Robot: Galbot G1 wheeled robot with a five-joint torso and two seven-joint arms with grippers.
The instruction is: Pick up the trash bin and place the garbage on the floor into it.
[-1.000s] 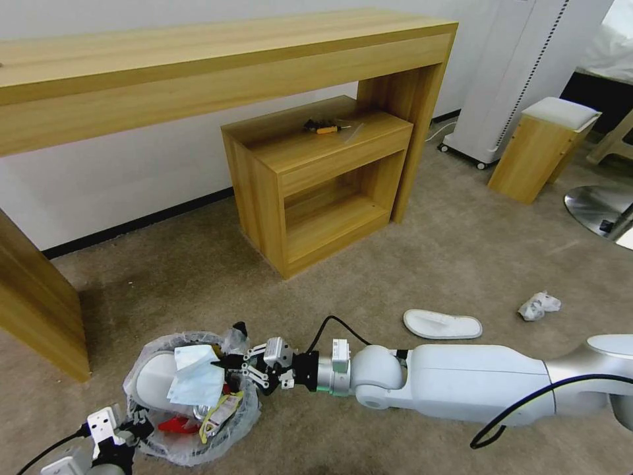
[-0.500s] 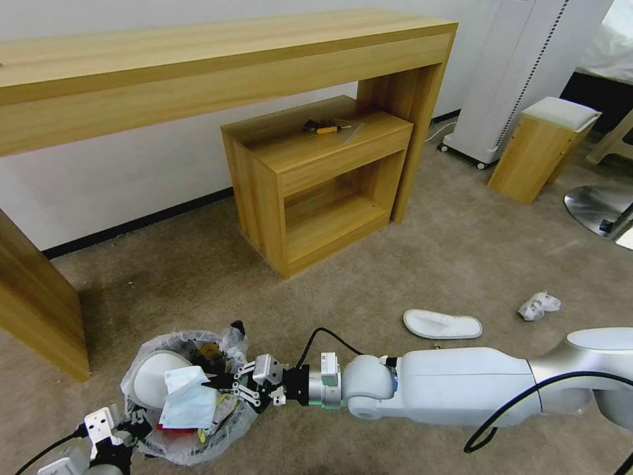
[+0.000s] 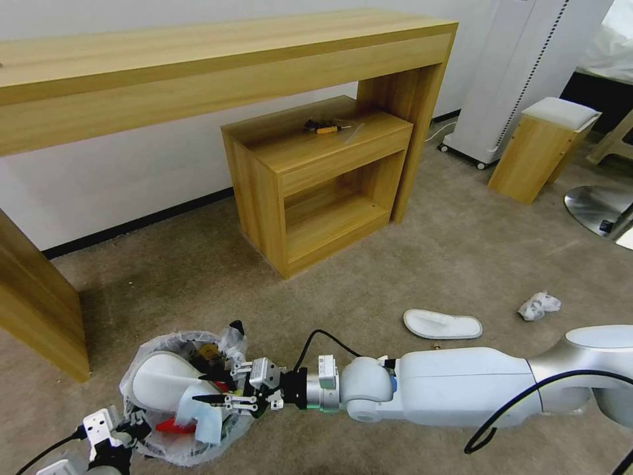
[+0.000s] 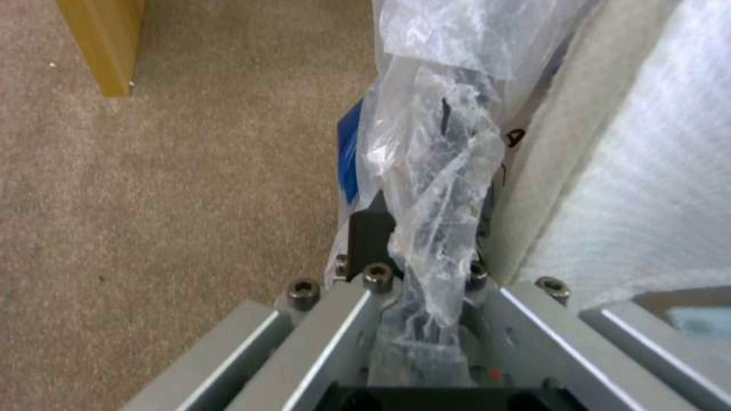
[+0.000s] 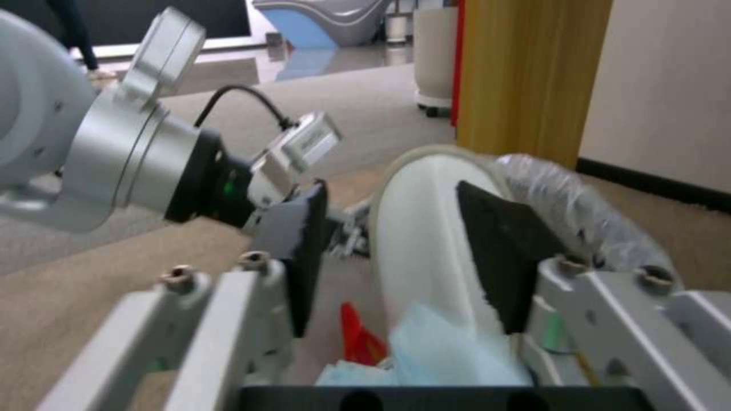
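Note:
The trash bin (image 3: 173,340), lined with a crinkly plastic bag (image 4: 434,171), stands on the beige carpet at the lower left. My left gripper (image 3: 132,422) is shut on its near rim, the bag pinched between the jaws (image 4: 415,274). My right gripper (image 3: 208,389) hangs open over the bin's mouth, its black pads (image 5: 293,245) spread and holding nothing. Inside the bin lie a white slipper (image 3: 161,379), a pale blue tissue (image 3: 206,425) and a red wrapper (image 5: 358,337). A second white slipper (image 3: 442,324) and a white wad (image 3: 539,305) lie on the floor to the right.
A long wooden desk (image 3: 198,66) runs along the wall, with a low wooden shelf unit (image 3: 316,178) under its right end. Its leg (image 3: 36,303) stands close to the left of the bin. A wooden stool (image 3: 544,148) and a chrome chair base (image 3: 597,208) stand far right.
My right gripper has shifted a little over the bin and opened. The pale blue tissue it held has dropped in among the other litter. The left gripper has kept its hold.

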